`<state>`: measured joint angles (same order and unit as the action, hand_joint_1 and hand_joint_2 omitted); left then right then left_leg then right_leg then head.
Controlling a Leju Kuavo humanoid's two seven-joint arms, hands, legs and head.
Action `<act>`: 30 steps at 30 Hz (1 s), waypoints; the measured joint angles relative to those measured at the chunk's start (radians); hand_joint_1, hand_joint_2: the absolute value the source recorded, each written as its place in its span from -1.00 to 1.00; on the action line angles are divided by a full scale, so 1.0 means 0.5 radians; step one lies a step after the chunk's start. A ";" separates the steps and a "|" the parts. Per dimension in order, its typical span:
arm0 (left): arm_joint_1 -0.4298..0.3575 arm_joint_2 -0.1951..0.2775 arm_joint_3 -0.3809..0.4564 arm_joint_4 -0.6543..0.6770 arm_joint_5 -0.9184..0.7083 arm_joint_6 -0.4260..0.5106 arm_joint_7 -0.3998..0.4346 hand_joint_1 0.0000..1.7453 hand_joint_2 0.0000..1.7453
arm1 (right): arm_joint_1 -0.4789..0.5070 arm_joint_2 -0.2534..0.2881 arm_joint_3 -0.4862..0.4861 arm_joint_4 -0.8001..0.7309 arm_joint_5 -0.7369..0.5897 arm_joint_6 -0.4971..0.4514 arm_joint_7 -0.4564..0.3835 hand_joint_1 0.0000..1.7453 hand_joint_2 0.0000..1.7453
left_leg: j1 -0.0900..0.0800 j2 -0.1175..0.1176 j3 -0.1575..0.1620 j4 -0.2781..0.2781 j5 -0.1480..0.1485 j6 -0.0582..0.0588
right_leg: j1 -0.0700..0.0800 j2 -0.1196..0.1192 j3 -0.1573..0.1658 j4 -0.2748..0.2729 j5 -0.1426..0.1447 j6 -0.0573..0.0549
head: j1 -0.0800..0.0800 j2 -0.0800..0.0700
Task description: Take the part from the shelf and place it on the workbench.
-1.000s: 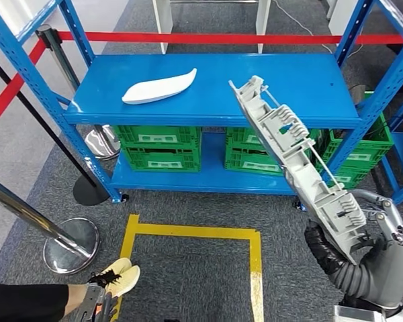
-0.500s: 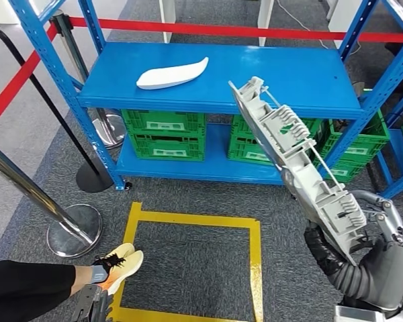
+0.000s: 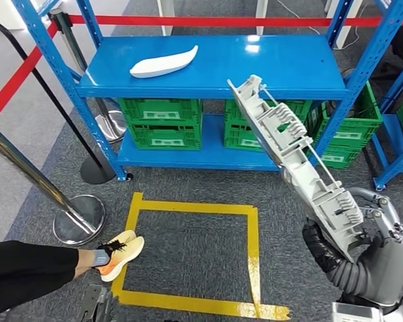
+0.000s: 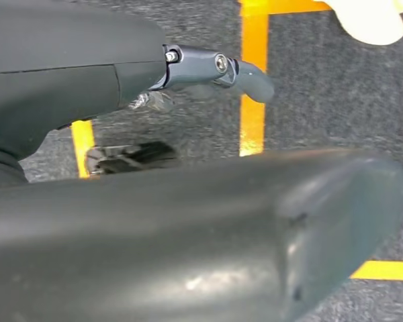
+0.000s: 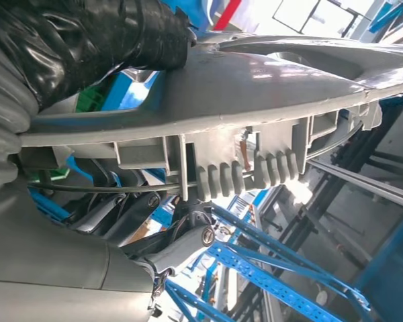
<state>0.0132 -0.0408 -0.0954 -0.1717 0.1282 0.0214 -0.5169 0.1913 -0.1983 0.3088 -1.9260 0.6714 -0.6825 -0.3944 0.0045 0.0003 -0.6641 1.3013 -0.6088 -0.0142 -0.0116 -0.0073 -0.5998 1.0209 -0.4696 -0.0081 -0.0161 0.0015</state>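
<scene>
I'm seeing a pale grey ribbed part [image 3: 295,164], a bright blue shelf [image 3: 291,67] carrying a white piece [image 3: 163,62], green crates [image 3: 161,123], yellow floor tape [image 3: 252,236], and a red barrier belt [image 3: 199,21] at the frame's top.

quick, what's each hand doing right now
Left hand: low by the floor, holds nothing; fingers look apart, open.
Right hand: grips the long grey plastic part, off the shelf.

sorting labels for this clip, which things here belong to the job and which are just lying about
Job:
grey part, held by the right robot hand
blue shelf

Lying about:
white part on the shelf
green crates
barrier posts
person's shoe
</scene>
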 joint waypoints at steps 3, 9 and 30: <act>-0.005 0.003 0.000 0.000 0.000 0.000 0.000 -1.00 -1.00 | 0.000 0.001 0.000 0.001 0.000 0.000 0.000 1.00 1.00 | -0.011 -0.001 0.273 -0.328 0.129 0.042 | 0.010 0.002 -0.077 0.008 0.061 0.012 | 0.000 0.000; -0.013 0.003 -0.001 0.001 0.000 0.001 0.000 -1.00 -1.00 | -0.001 0.001 0.000 0.002 0.000 0.000 -0.001 1.00 1.00 | -0.032 0.006 0.444 -0.715 0.161 0.104 | -0.002 0.001 -0.114 -0.011 0.125 0.072 | -0.004 0.000; -0.002 -0.010 -0.001 0.004 0.003 0.000 0.001 -1.00 -1.00 | -0.013 0.001 -0.002 0.013 -0.001 0.004 -0.001 1.00 1.00 | -0.003 0.006 -0.046 -0.004 0.012 -0.001 | 0.000 -0.003 0.126 -0.024 -0.066 0.006 | 0.001 0.000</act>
<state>0.0121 -0.0460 -0.0957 -0.1698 0.1297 0.0214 -0.5165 0.1846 -0.1976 0.3079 -1.9193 0.6707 -0.6806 -0.3947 0.0032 0.0033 -0.6870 1.2992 -0.6028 -0.0148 -0.0116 -0.0088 -0.5370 1.0087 -0.5024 -0.0052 -0.0157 0.0015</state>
